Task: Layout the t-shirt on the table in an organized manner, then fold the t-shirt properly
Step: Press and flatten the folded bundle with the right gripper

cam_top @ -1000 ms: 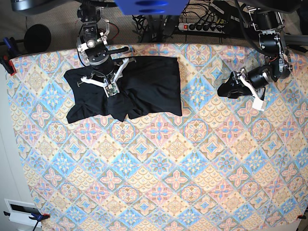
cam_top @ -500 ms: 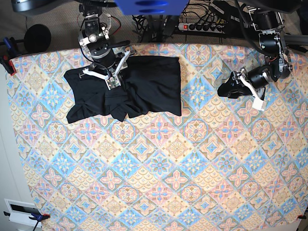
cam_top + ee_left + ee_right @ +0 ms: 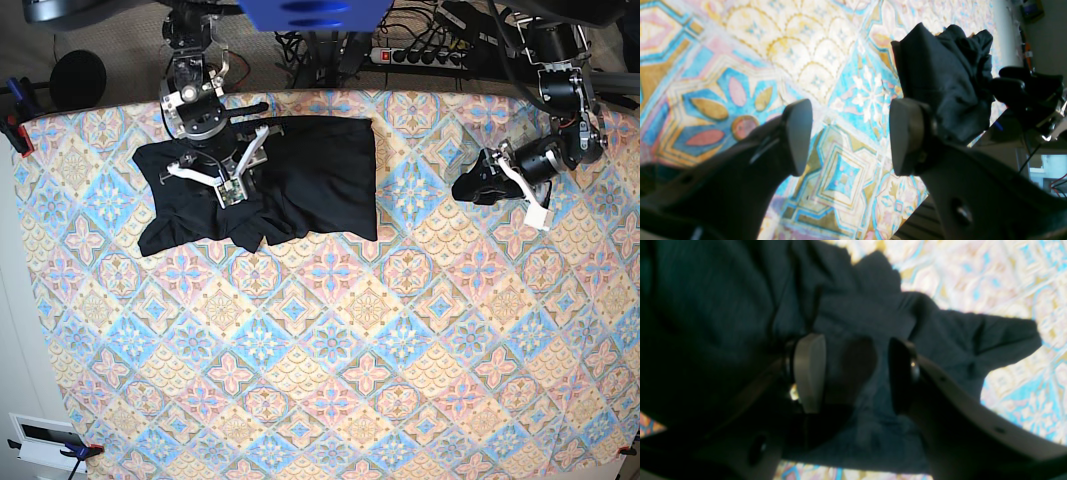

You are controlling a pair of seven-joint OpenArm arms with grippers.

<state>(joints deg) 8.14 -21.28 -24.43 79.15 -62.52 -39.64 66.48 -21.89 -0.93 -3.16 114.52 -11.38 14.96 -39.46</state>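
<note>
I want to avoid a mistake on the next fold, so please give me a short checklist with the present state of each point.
1. Right gripper fingers open, nothing pinched between them: ok, the right wrist view shows a clear gap.
2. Right gripper above the t-shirt: ok.
3. Left gripper open and empty, over bare table, away from the shirt: ok.
4. T-shirt fully on the table: ok in the base view.
5. T-shirt flat and tidy: not ok, the lower left edge is uneven and the right wrist view shows wrinkles.
6. Right fingers touching the fabric: cannot tell.
</note>
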